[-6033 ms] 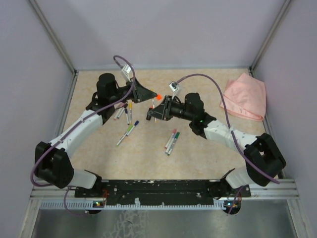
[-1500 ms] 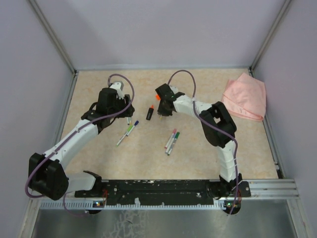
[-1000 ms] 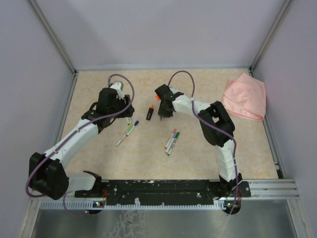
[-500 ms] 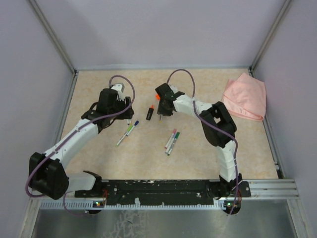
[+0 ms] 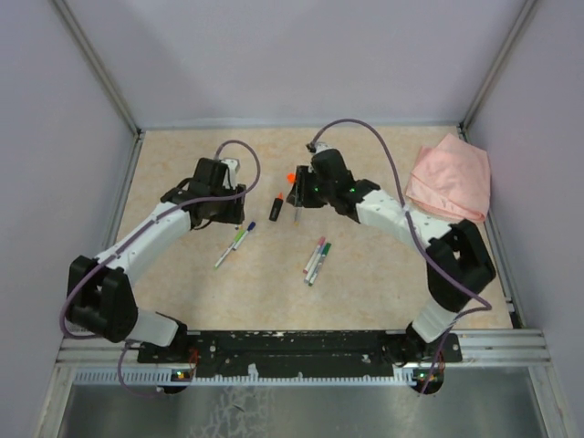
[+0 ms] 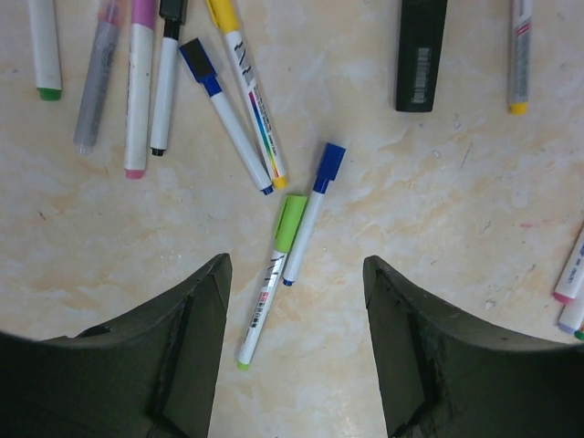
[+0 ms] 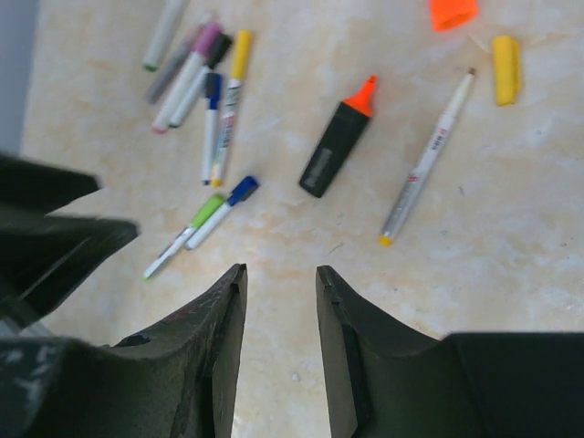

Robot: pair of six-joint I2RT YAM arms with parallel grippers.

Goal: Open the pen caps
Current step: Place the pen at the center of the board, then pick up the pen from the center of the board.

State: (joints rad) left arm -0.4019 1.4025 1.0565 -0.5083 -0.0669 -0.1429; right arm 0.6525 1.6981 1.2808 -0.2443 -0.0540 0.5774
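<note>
Loose pen caps lie on the table: an orange cap (image 7: 453, 11) and a yellow cap (image 7: 504, 55), next to an uncapped white pen (image 7: 427, 172) and a black highlighter (image 7: 336, 139) with its orange tip bare. My right gripper (image 7: 280, 272) hovers open and empty over bare table near them. My left gripper (image 6: 297, 265) is open above a green-capped pen (image 6: 290, 222) and a blue-capped pen (image 6: 329, 161). A cluster of capped pens (image 6: 151, 73) lies beyond. In the top view the left gripper (image 5: 225, 199) and the right gripper (image 5: 297, 192) flank the highlighter (image 5: 276, 208).
A pink cloth (image 5: 449, 182) lies at the back right by the wall. Three more capped pens (image 5: 317, 260) lie in the middle of the table. Grey walls with metal rails close in the table on three sides.
My right gripper has widened and its arm has swung up and back, leaving the uncapped pen on the table. The left arm has shifted slightly right.
</note>
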